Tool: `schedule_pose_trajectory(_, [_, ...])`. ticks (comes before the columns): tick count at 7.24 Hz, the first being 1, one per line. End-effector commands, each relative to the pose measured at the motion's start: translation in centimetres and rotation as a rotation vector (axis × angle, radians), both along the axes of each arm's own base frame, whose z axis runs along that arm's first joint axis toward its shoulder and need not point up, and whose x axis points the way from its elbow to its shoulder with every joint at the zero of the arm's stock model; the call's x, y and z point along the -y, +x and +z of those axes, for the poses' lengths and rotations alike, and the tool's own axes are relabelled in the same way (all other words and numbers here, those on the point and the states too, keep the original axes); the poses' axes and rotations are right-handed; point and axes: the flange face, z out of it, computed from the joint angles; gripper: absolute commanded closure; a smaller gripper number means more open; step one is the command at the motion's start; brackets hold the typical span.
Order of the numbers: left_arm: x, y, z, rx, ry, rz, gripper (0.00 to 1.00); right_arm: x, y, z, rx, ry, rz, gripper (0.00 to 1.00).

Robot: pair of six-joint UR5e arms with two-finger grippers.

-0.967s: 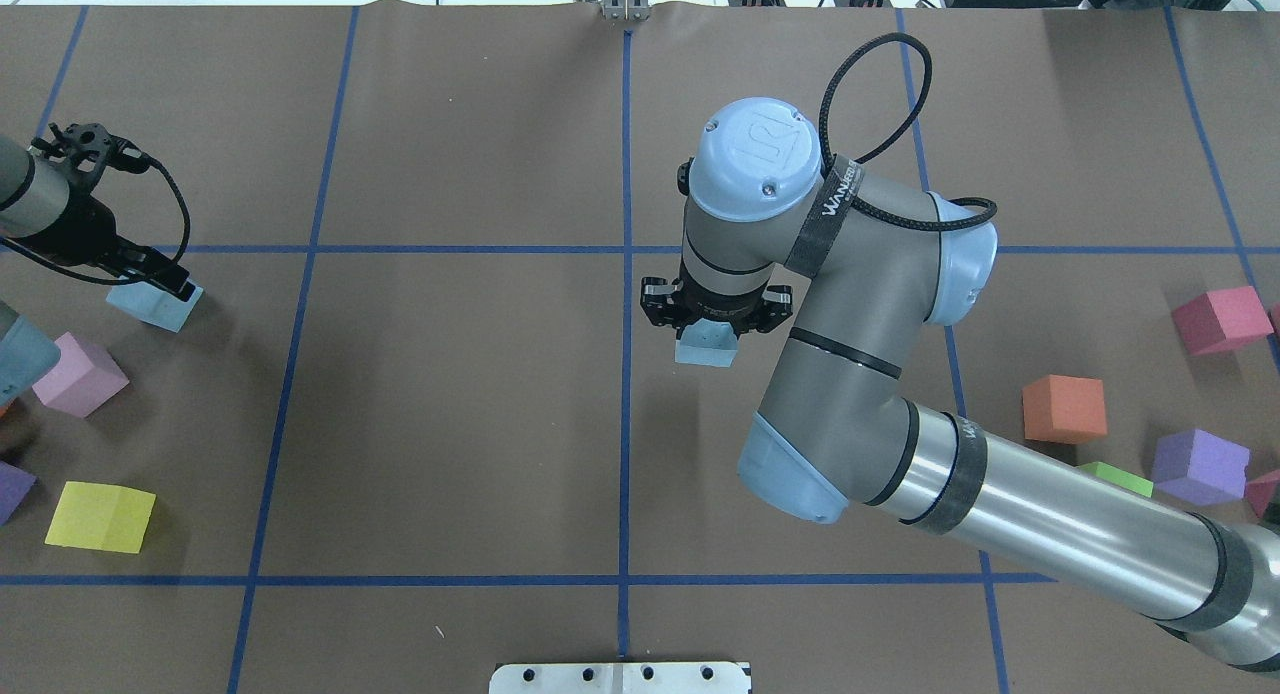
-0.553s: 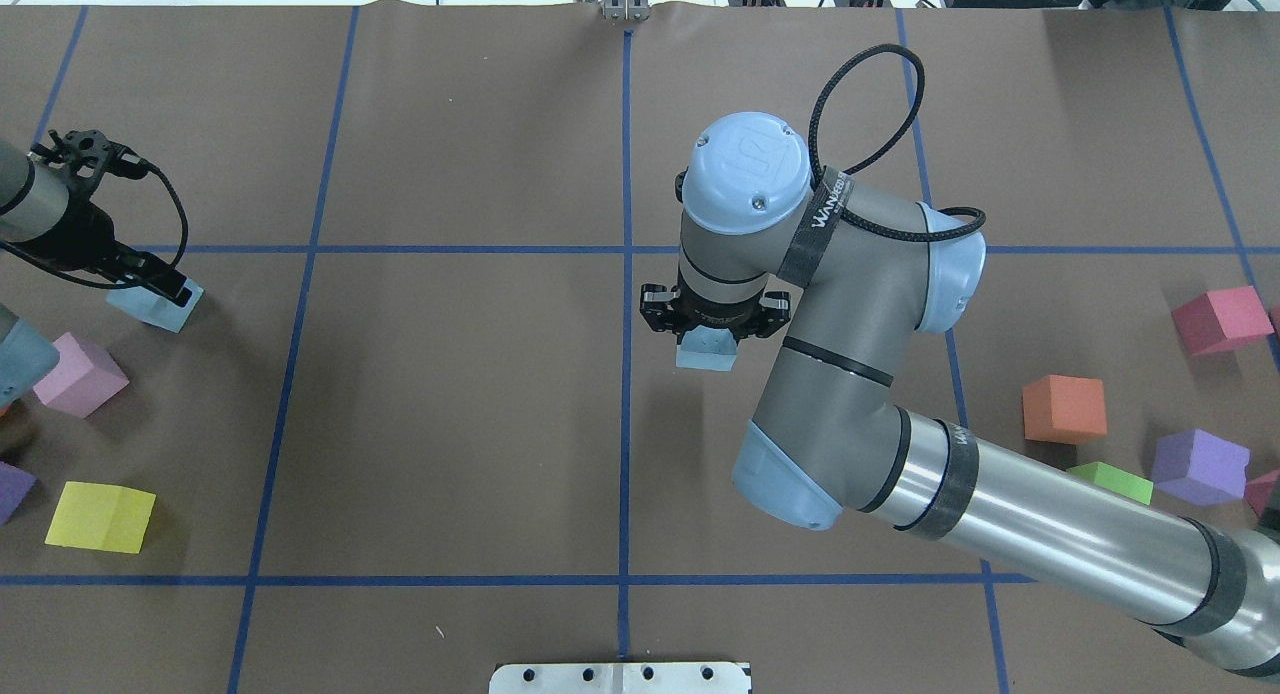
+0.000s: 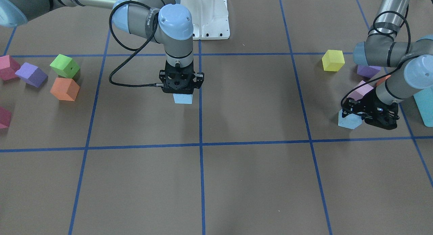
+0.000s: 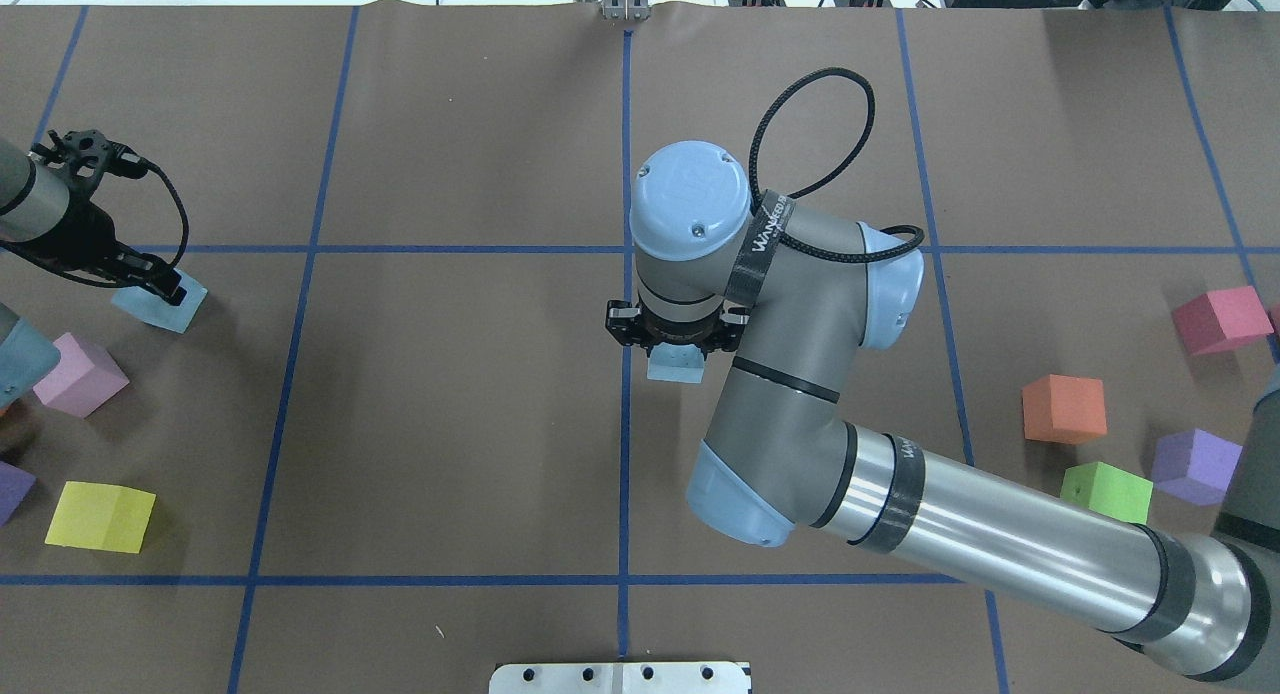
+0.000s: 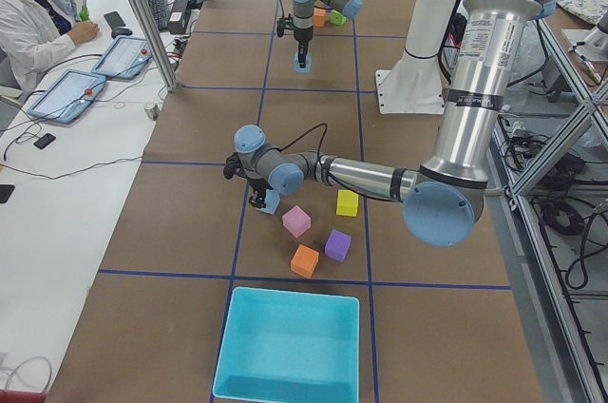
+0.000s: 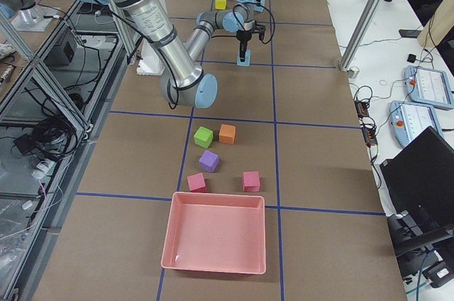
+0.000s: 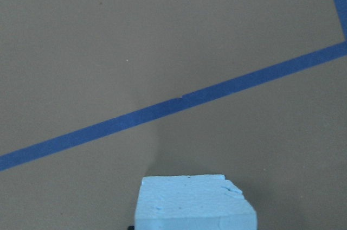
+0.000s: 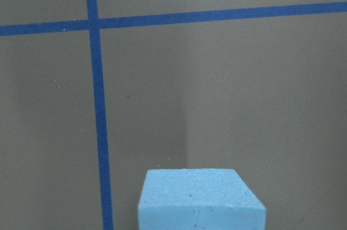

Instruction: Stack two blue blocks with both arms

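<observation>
Brown paper [image 4: 460,124] crossed by blue tape covers the table. Near its middle the right gripper [image 4: 677,350] points straight down, its jaws closed on a small pale sky-blue foam cube [image 4: 676,372] that sits between them, just beside a tape line [image 4: 625,444]. At the table's left end the left gripper [image 4: 168,292] points straight down, its jaws closing on a second pale sky-blue foam cube [image 4: 165,316] at their tips. A pink foam cube [image 4: 80,374] lies near those jaws, and a yellow foam cube [image 4: 100,517] farther off. An orange foam cube [image 4: 1064,408] and a green foam cube [image 4: 1106,492] lie well apart from the right jaws.
</observation>
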Motion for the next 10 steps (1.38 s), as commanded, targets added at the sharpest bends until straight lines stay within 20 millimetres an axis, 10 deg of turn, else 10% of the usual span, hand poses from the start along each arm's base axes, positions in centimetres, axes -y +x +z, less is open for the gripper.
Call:
schedule_pose_trajectory(1, [0.4,0.3,-2.5,-0.024,-0.025,-0.041,0.49,0.1,-2.6,0.2,0.039,0.009,0.014,0.44])
schedule_pose_trajectory(5, [0.4,0.2,-8.8,-0.023,-0.076,-0.087,0.47,-0.8,-4.6,-0.9,0.040,0.014,-0.017,0.40])
schedule_pose_trajectory(6, [0.3,0.3,-9.9,-0.028,-0.101,-0.113,0.47,-0.7,-4.8,-1.2,0.040,0.010,-0.013,0.34])
schedule_pose_trajectory(7, [0.6,0.4,-11.0,-0.040,-0.121,-0.143,0.46,-0.7,-4.8,-1.1,0.039,0.008,-0.011,0.04])
schedule_pose_trajectory(10, [1.9,1.2,-16.5,-0.045,-0.175,-0.195,0.46,0.6,-3.7,-1.5,0.055,0.017,0.005,0.00])
